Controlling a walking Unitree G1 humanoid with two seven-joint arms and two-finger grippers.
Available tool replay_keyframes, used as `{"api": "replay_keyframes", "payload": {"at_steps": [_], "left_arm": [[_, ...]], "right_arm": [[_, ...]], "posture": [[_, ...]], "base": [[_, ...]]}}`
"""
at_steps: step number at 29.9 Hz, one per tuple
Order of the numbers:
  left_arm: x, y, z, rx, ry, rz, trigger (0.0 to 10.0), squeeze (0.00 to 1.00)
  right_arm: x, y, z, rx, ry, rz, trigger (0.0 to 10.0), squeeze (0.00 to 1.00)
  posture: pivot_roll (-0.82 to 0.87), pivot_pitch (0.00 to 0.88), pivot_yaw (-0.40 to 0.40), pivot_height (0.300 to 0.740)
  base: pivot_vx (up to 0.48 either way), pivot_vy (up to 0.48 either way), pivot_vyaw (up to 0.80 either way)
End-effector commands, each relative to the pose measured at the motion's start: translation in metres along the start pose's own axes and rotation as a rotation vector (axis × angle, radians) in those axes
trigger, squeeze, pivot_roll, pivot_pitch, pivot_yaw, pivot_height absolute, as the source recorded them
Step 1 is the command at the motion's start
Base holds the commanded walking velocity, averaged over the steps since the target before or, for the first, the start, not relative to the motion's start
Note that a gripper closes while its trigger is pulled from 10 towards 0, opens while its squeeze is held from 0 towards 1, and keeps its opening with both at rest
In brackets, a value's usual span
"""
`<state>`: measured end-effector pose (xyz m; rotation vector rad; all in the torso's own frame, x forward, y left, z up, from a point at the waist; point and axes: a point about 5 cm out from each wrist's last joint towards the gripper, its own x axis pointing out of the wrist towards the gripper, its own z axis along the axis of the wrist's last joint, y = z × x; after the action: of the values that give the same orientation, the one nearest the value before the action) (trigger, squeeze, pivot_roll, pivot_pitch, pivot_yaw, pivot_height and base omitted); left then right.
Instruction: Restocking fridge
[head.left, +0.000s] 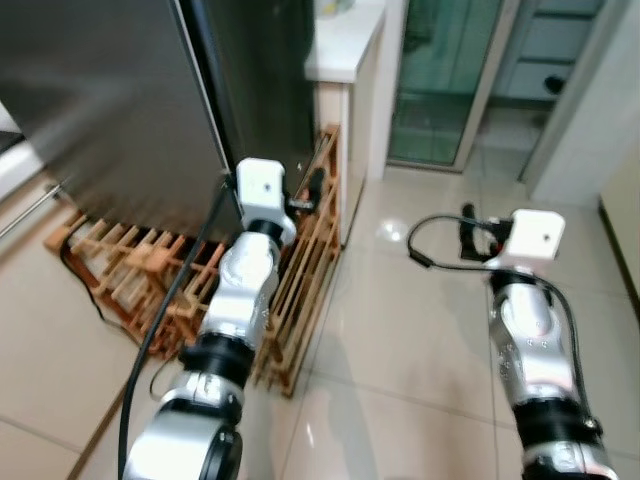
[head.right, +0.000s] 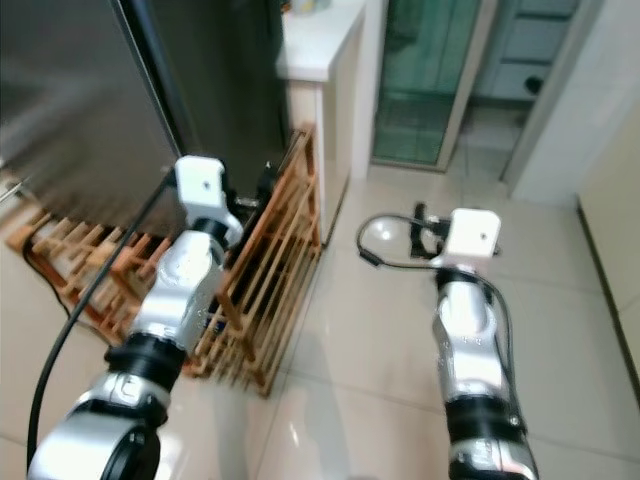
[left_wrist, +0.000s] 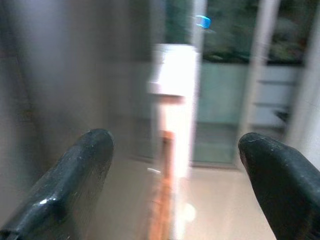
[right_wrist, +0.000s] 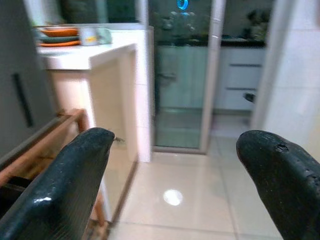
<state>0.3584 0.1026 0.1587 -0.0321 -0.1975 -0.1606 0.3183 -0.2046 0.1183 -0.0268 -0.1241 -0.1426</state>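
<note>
The fridge (head.left: 120, 90) is a tall dark steel body at the upper left, and its doors look closed. My left gripper (head.left: 308, 195) reaches forward beside the fridge's right side, above a wooden rack (head.left: 305, 270). In the left wrist view its two black fingers (left_wrist: 75, 170) stand wide apart with nothing between them. My right gripper (head.left: 472, 238) is held out over the tiled floor (head.left: 420, 330), open and empty, its fingers (right_wrist: 70, 175) spread in the right wrist view. I see no item to stock in either gripper.
A white counter (head.left: 345, 40) stands just right of the fridge, with orange dishes (right_wrist: 60, 34) on top. Beyond it is a glass sliding door (head.left: 440, 80). Another wooden rack (head.left: 120, 265) lies at the fridge's foot. A black cable (head.left: 170, 300) runs along my left arm.
</note>
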Motion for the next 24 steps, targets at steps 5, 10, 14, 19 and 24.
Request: {"api": "replay_keyframes", "payload": {"at_steps": [5,10,14,19,24], "left_arm": [[-0.001,0.019,0.023,-0.039,-0.105,0.094,10.0,0.0],[-0.005,0.009,0.032,-0.067,-0.145,0.034,10.0,0.0],[-0.007,0.004,0.027,-0.033,-0.118,0.019,10.0,0.0],[0.006,0.006,0.007,0.056,0.022,0.073,10.0,0.0],[0.017,0.003,0.002,0.077,0.081,0.08,10.0,0.0]], "right_arm": [[-0.002,0.012,-0.002,0.007,0.01,0.046,10.0,0.0],[-0.002,0.013,-0.003,0.006,0.012,0.051,10.0,0.0],[-0.001,0.013,-0.003,0.005,0.016,0.054,10.0,0.0],[0.0,0.017,-0.003,0.007,0.018,0.065,10.0,0.0],[0.001,0.017,-0.003,0.007,0.016,0.069,10.0,0.0]], "posture": [[-0.13,0.0,0.035,0.74],[-0.13,0.0,0.034,0.74],[-0.13,0.0,0.03,0.74],[-0.13,0.0,0.024,0.74],[-0.13,0.0,0.021,0.74]], "base": [[0.0,0.0,0.0],[0.0,0.0,0.0],[0.0,0.0,0.0],[0.0,0.0,0.0],[0.0,0.0,0.0]]}}
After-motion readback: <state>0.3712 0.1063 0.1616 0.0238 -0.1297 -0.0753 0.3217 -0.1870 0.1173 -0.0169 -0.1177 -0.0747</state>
